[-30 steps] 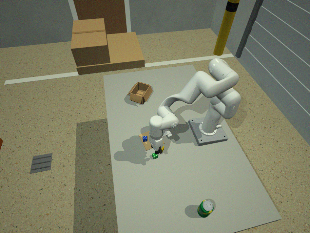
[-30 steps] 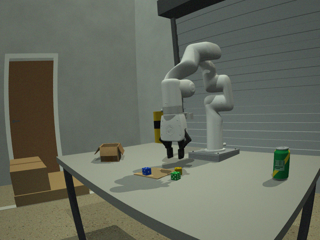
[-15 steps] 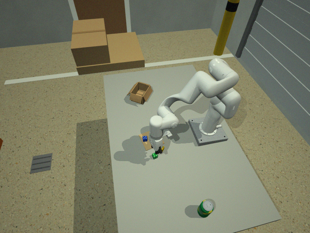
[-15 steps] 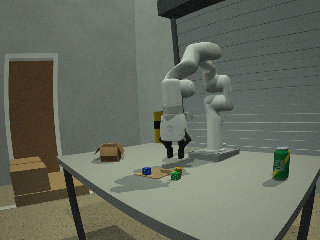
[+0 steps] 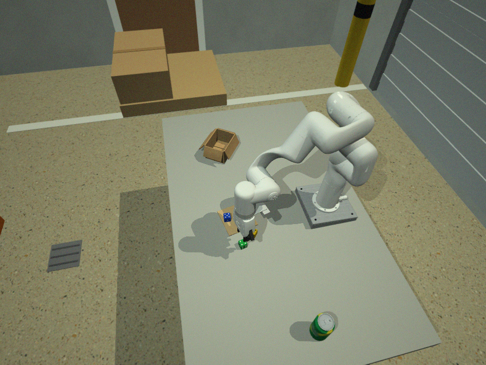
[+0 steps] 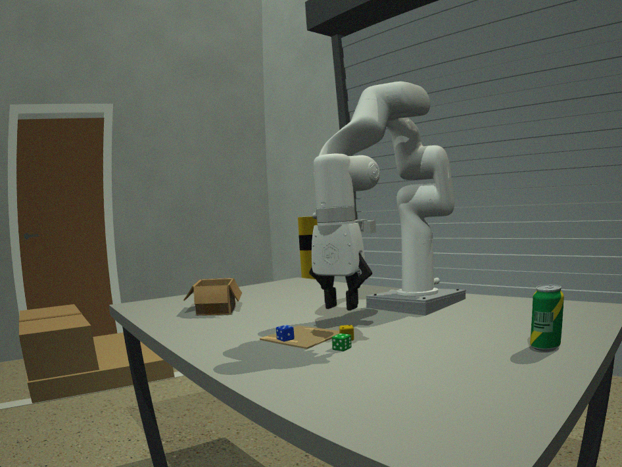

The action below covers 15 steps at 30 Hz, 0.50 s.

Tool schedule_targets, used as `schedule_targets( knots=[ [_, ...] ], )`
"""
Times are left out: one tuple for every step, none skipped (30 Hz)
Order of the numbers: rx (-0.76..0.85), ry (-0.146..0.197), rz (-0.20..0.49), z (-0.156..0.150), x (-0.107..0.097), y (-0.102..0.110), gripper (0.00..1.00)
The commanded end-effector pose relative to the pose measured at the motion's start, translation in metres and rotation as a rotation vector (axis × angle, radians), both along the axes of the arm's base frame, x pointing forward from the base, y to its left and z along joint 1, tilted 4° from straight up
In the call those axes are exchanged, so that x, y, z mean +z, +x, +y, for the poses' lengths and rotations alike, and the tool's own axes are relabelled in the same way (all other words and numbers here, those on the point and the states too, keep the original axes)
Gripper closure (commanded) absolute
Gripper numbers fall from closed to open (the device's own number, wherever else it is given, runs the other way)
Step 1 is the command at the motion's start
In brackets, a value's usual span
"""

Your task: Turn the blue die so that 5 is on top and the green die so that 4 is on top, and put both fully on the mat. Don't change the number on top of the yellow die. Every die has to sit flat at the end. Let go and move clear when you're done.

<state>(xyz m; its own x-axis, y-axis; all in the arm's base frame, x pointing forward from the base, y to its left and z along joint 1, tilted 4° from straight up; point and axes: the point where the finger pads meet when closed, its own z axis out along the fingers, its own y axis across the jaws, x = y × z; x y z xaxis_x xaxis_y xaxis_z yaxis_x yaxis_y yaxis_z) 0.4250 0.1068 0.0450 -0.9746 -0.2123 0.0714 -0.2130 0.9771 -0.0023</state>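
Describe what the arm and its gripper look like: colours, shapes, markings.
The glossy white arm is built from rounded tubular links. It rises from a round flange on a square grey base plate with bolt holes. A grey band rings the wrist. The white boxy gripper bears a faint hexagonal emblem and ends in two black fingers. No cables are visible.
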Motion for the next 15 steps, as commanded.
schedule_targets(
  knots=[
    [0.0,0.001,-0.004,0.0,-0.001,0.001,0.53],
    [0.0,0.001,-0.004,0.0,-0.002,0.001,0.53],
    [0.0,0.001,-0.004,0.0,-0.003,0.001,0.53],
    [0.0,0.001,-0.004,0.0,-0.004,0.001,0.53],
    [0.0,0.001,-0.004,0.0,-0.004,0.001,0.53],
    [0.0,0.001,-0.004,0.0,-0.004,0.001,0.53],
    [0.0,0.001,-0.004,0.0,-0.005,0.001,0.53],
    [0.0,0.001,-0.004,0.0,-0.006,0.001,0.53],
    [0.0,0.001,-0.004,0.0,-0.007,0.001,0.53],
    [0.0,0.001,-0.004,0.0,-0.008,0.001,0.53],
    [0.0,0.001,-0.004,0.0,-0.01,0.001,0.53],
    [0.0,0.001,-0.004,0.0,-0.011,0.001,0.53],
    [0.0,0.001,-0.004,0.0,-0.012,0.001,0.53],
    [0.0,0.001,-0.004,0.0,-0.014,0.0,0.53],
    [0.0,0.001,-0.004,0.0,-0.015,0.0,0.53]
  ],
)
